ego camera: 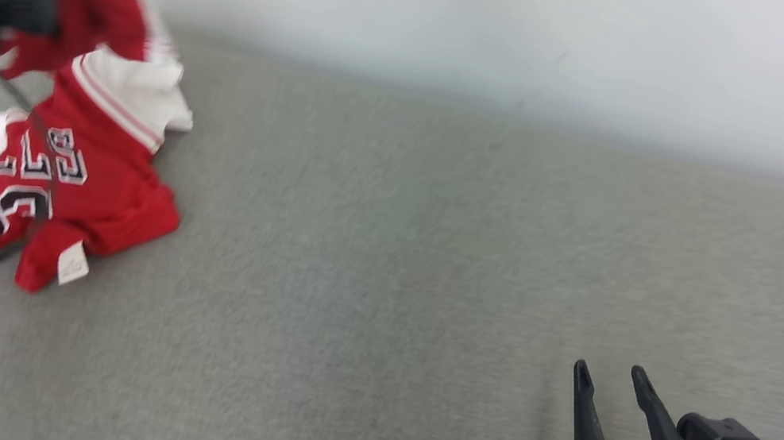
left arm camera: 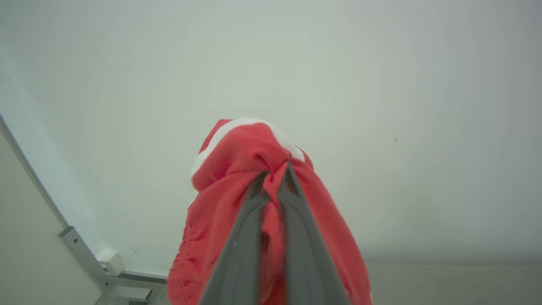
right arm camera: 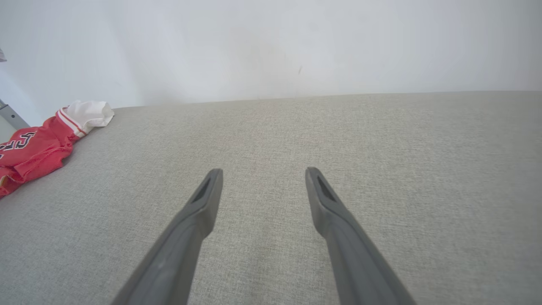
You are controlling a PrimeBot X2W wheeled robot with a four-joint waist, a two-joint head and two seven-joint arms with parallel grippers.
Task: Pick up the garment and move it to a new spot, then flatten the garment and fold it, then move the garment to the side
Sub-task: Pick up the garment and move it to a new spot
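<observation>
- Right hand [ego camera: 609,367]: nearest item, low on the right side. Its two dark fingers [right arm camera: 199,212] stand spread and released, with nothing between them. It is poised over bare surface [ego camera: 426,299], well apart from the garment.
- Surface: grey woven covering, flat. The wide middle area offers room for laying the garment out.
- Garment [ego camera: 98,192]: a red jersey with white trim and dark lettering, at the far left. It lies crumpled on the surface; a second red garment rises toward the upper left, off the covering.
- Left hand [left arm camera: 277,173]: raised at the left, fingers clenched on a bunched fold of the second garment's red cloth, which drapes down around both fingers.
- Wall [ego camera: 477,9]: pale and plain, directly behind the surface.
- Task status, as judged: the pick-up is under way. The grasp is made, but the held garment, fully lifted, is not yet at a new spot.
- Remaining: carry to the new spot, flatten, fold, then move aside.
</observation>
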